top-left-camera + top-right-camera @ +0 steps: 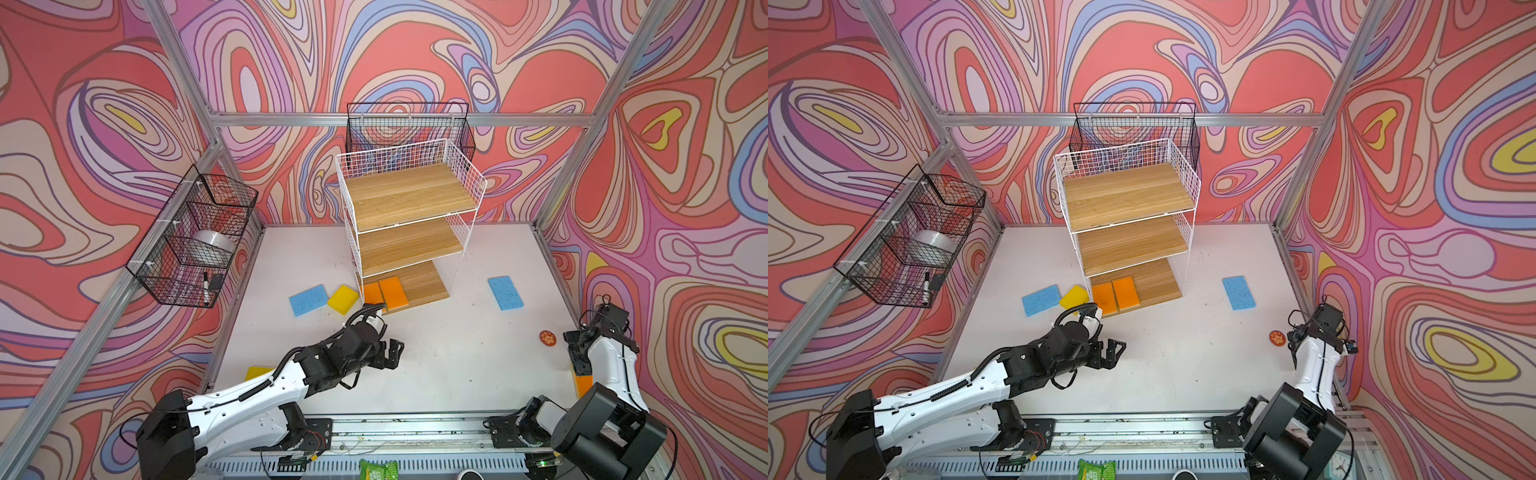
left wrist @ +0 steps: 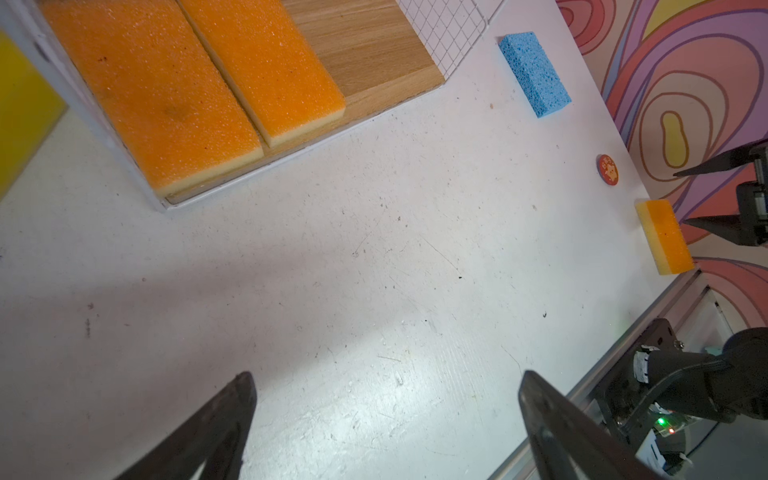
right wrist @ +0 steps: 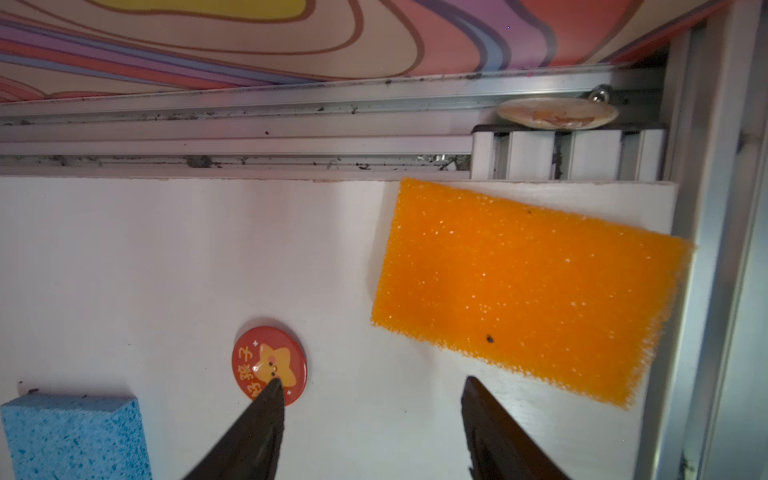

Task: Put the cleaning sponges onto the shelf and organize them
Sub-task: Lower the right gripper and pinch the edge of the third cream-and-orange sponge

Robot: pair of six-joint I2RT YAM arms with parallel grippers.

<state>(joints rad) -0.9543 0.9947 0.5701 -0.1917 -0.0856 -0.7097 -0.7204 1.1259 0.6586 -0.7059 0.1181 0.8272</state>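
Tally: three orange sponges (image 1: 392, 292), two yellow sponges (image 1: 343, 299), two blue sponges (image 1: 505, 292), one shelf (image 1: 465, 166), two black wire baskets (image 1: 409, 124), one red badge (image 1: 548, 337).

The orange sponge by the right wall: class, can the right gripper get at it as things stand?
Probably yes: the right gripper hangs open beside the orange sponge, bare table between them.

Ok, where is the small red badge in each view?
In a top view: red badge on the table, near its right edge.
In a top view: same place.
Left wrist: badge between lone blue sponge and an orange sponge.
Right wrist: badge between those same sponges.
Landmark: that blue sponge.
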